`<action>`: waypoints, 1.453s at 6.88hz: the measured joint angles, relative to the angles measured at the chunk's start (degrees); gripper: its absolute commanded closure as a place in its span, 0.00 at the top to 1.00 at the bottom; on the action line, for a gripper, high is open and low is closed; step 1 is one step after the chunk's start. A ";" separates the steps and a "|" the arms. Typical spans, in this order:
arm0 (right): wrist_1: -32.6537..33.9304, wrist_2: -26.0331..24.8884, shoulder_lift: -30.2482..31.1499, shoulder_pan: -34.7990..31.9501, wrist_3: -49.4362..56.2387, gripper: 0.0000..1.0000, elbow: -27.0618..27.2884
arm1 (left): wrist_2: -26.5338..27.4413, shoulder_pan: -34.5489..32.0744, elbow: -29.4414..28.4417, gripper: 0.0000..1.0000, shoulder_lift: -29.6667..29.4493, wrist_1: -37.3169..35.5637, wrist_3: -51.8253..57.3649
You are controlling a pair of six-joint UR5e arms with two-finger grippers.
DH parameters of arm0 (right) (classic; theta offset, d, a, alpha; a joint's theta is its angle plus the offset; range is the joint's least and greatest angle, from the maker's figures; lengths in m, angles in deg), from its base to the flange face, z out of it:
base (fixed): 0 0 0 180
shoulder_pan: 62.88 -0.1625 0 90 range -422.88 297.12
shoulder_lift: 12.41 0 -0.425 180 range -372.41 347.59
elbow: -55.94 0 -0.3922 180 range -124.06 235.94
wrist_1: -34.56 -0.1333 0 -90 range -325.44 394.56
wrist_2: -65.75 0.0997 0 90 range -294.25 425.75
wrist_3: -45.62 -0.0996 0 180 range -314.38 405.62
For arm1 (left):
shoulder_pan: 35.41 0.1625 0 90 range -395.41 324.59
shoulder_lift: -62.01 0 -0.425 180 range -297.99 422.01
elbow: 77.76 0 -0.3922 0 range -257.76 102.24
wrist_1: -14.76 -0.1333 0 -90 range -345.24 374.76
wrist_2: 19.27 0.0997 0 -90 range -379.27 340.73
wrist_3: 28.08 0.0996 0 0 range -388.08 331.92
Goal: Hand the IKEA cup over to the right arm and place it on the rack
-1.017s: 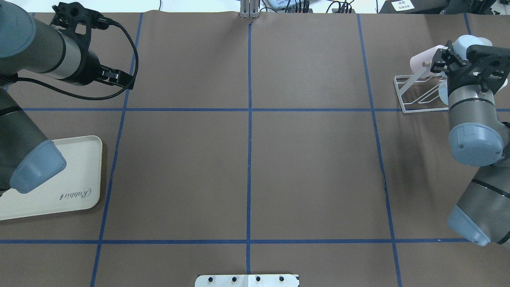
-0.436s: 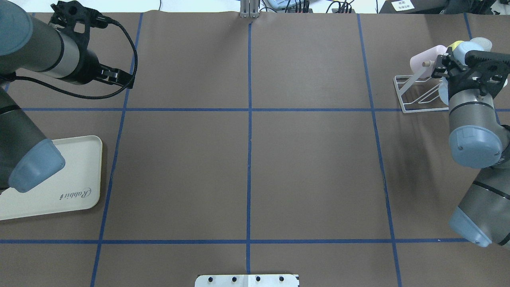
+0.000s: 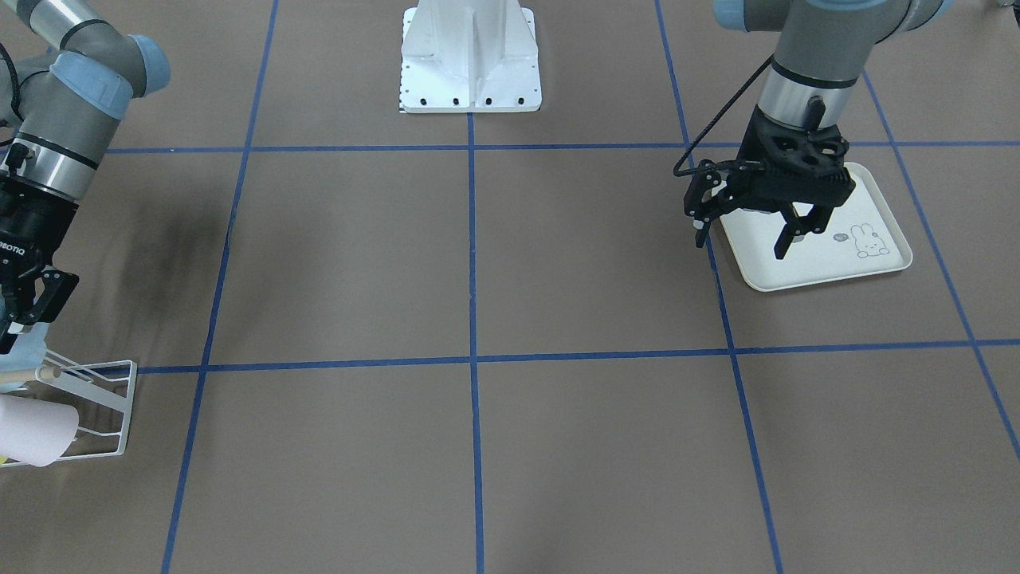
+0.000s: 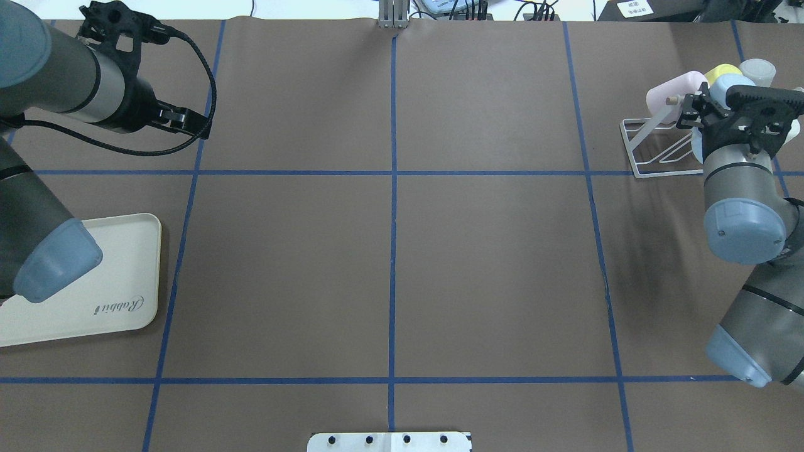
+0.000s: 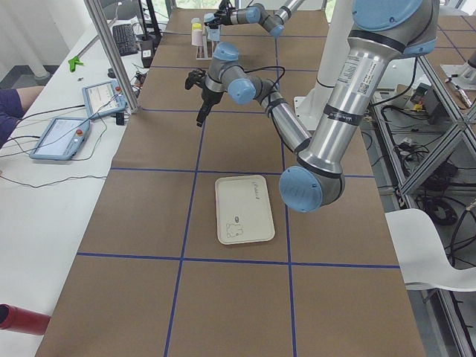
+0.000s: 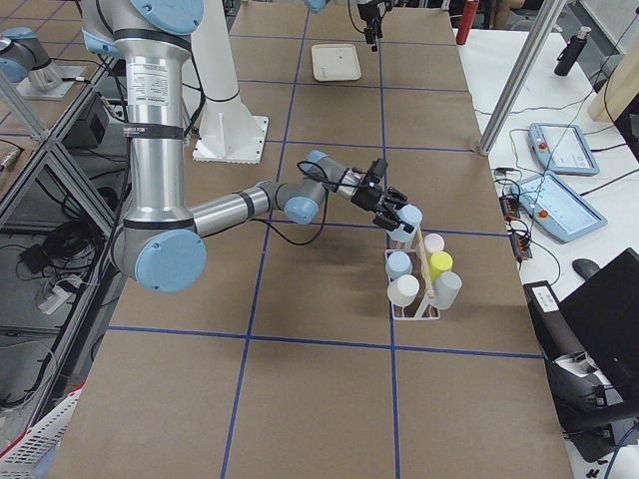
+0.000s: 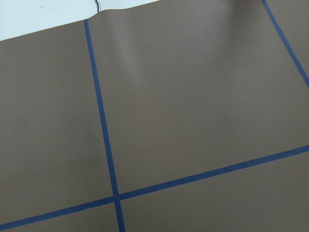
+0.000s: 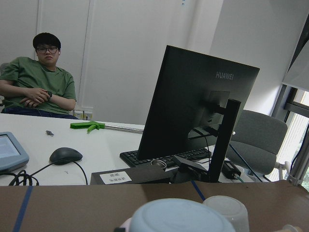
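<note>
My right gripper [image 3: 24,319] is over the white wire rack [image 4: 653,160] at the table's far right. It is shut on a pale blue cup [image 4: 732,83], which fills the bottom of the right wrist view [image 8: 178,215]. In the exterior right view the cup [image 6: 410,215] hangs at the rack's far end. The rack holds several other cups: pink [image 4: 669,91], yellow [image 4: 722,71] and whitish [image 4: 757,69]. In the overhead view the right fingers are partly in sight. My left gripper [image 3: 743,237] is open and empty, above the edge of the cream tray.
The cream rabbit-print tray [image 4: 125,251] lies at the left front, partly under my left arm. The white robot base [image 3: 470,72] is at the near middle edge. A monitor [image 8: 193,111] and a seated person [image 8: 38,82] are beyond the table's far edge.
My right wrist with the blue cup has moved back toward the robot over the rack, uncovering the yellow and whitish cups. The left arm has barely shifted.
</note>
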 measured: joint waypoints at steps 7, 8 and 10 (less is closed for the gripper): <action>-0.11 1.12 -0.44 1.55 -0.61 0.24 -1.69 | 0.03 0.04 0.06 1.00 0.12 -0.06 -0.20; -0.13 1.12 -0.49 1.69 -0.63 0.99 -1.70 | 0.03 0.07 -0.02 1.00 0.15 -0.04 -0.24; -0.16 1.06 -0.82 1.80 -0.62 1.00 -1.90 | 0.03 0.08 -0.10 1.00 0.18 0.02 -0.45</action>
